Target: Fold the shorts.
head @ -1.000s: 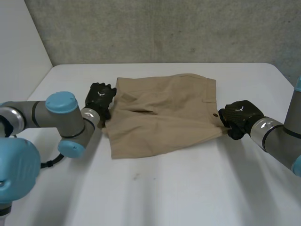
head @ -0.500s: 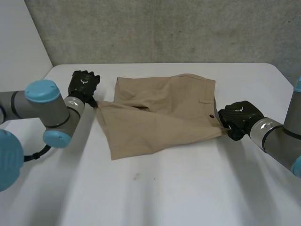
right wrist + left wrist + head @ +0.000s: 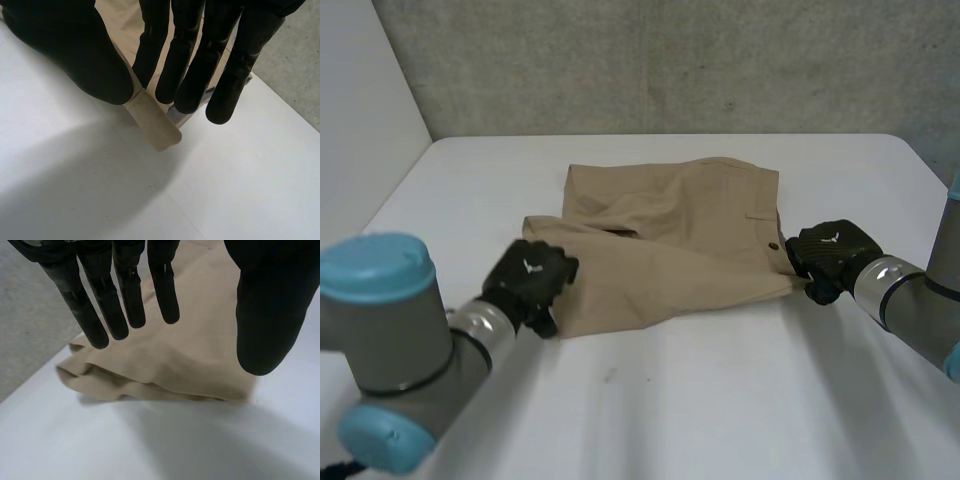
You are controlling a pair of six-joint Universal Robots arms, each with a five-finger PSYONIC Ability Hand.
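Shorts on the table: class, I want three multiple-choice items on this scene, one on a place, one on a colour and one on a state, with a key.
1. Where is the left hand? A by the near left corner of the shorts; B at their far edge; C at their middle.
2. What colour are the shorts? A blue; B tan; C red.
3. What is the right hand doing? A lying flat, clear of the cloth; B pinching the shorts' edge; C curled, holding nothing.
Key: 1 A, the head view shows it there; 2 B, the cloth is tan in every view; 3 B, the right wrist view shows cloth between thumb and fingers.
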